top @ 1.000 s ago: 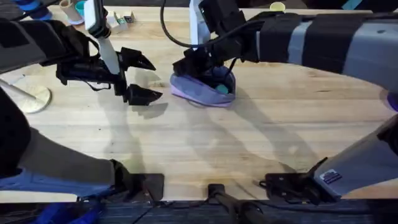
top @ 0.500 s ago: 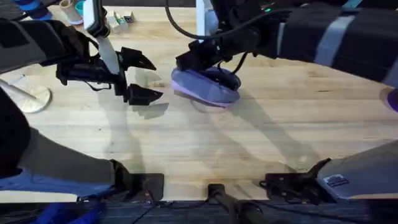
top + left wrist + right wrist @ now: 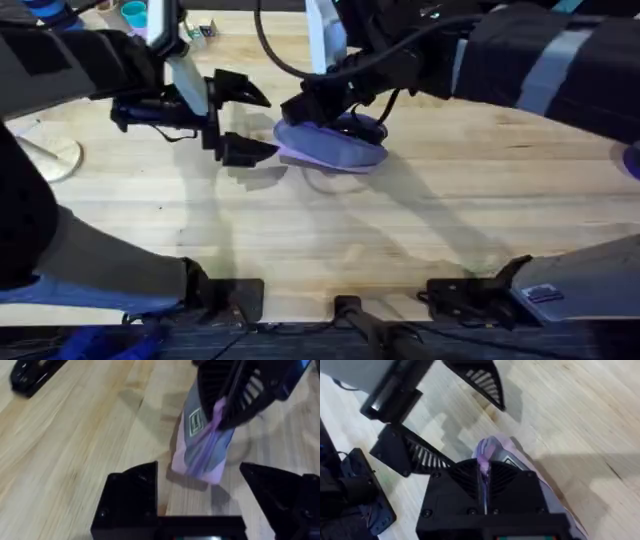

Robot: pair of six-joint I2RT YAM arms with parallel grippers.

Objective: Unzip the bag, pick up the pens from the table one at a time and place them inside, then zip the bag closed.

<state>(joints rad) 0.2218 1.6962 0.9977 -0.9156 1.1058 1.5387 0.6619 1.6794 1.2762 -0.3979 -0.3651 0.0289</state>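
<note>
- The small soft lavender and grey-blue fabric pouch [image 3: 330, 148] is being held up above the pale butcher-block wooden table [image 3: 400, 240], toward the far side and near the middle.
- The right gripper [image 3: 310, 108] is reaching across from the right and is clamping its black fingers on a fold of lavender fabric at the pouch's left end; the right wrist view is showing the fabric [image 3: 485, 455] pinched between the closed fingers.
- That end of the pouch [image 3: 202, 442] is raised off the table.
- The left gripper [image 3: 242, 120] is sitting just left of the pouch with its black fingers [image 3: 131, 491] spread wide, gripping nothing and not touching the pouch.
- In the left wrist view, a black part of the robot is showing, well apart from the pouch.
</note>
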